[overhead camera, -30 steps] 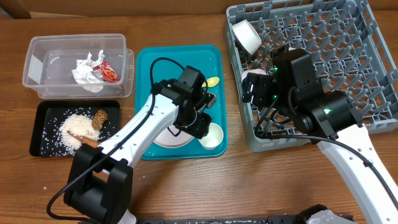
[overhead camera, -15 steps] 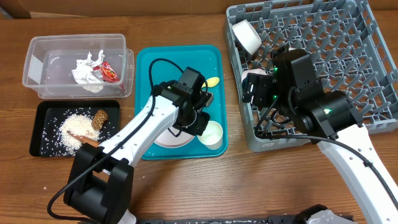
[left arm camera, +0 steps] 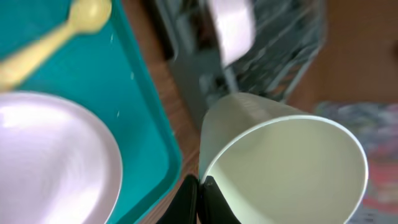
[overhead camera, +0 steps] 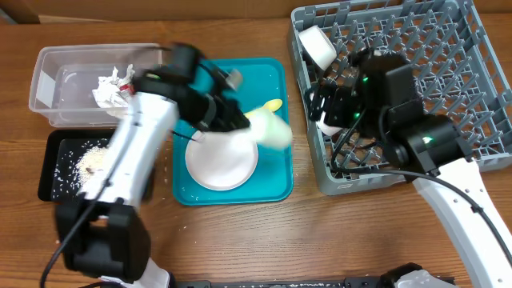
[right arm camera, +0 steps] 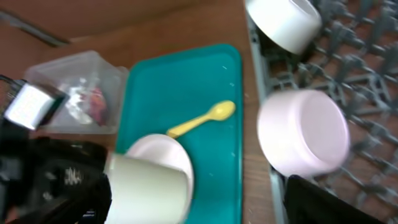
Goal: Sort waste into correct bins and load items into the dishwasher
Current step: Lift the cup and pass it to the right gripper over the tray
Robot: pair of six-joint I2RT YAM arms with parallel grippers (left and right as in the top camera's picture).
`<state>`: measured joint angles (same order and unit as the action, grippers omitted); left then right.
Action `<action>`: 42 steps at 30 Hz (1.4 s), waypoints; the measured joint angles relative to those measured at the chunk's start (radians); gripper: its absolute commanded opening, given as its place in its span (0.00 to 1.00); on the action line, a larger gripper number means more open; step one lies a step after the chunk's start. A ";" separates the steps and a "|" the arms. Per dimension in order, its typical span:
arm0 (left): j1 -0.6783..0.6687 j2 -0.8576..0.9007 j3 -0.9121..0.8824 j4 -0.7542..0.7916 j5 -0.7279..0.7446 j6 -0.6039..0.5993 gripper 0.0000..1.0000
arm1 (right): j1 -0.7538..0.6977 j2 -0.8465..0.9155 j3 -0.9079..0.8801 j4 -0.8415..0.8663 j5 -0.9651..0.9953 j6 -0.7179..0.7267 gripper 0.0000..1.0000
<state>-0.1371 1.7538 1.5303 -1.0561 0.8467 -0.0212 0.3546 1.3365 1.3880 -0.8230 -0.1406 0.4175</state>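
Observation:
My left gripper [overhead camera: 234,120] is shut on the rim of the small white cup [overhead camera: 269,130] and holds it tilted above the teal tray; the left wrist view shows the jaws [left arm camera: 198,194] pinching the cup [left arm camera: 280,162]. The white plate [overhead camera: 222,161] and the yellow spoon [overhead camera: 273,105] lie on the tray. My right gripper [overhead camera: 330,118] is open near a white bowl [right arm camera: 305,134] at the left edge of the grey dish rack [overhead camera: 416,80]. A second white bowl [overhead camera: 318,46] stands in the rack's far left corner.
The teal tray [overhead camera: 276,188] sits between the bins and the rack. The clear tub [overhead camera: 56,76] holds crumpled paper [overhead camera: 108,88] and a red wrapper. The black tray [overhead camera: 60,172] holds rice, partly hidden by my left arm.
My left gripper has lifted the cup off the tray's near right corner and swung up and left with it. My right arm has shifted slightly.

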 measured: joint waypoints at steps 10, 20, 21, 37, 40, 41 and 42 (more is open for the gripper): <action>0.198 -0.004 0.009 0.006 0.567 0.062 0.04 | -0.159 0.041 -0.041 0.432 -0.567 -0.103 0.94; 0.196 -0.004 0.009 0.039 0.690 0.064 0.04 | -0.137 0.235 -0.063 0.592 -0.976 -0.130 0.97; 0.196 -0.004 0.009 0.051 0.693 0.057 0.04 | -0.132 0.239 -0.065 0.610 -0.993 -0.133 0.97; 0.176 -0.004 0.010 0.100 0.707 0.024 0.04 | -0.065 0.241 -0.067 0.762 -1.135 -0.146 0.90; 0.176 -0.004 0.010 0.100 0.708 0.024 0.04 | -0.061 0.241 -0.067 0.769 -1.141 -0.148 0.80; 0.176 -0.004 0.009 0.100 0.710 0.024 0.04 | -0.058 0.241 -0.067 0.771 -1.141 -0.148 0.77; 0.176 -0.004 0.009 0.100 0.711 0.024 0.04 | -0.055 0.241 -0.067 0.773 -1.140 -0.150 0.72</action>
<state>0.0387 1.7496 1.5394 -0.9558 1.5581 0.0029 0.2993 1.5776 1.3212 -0.0502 -1.2808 0.2680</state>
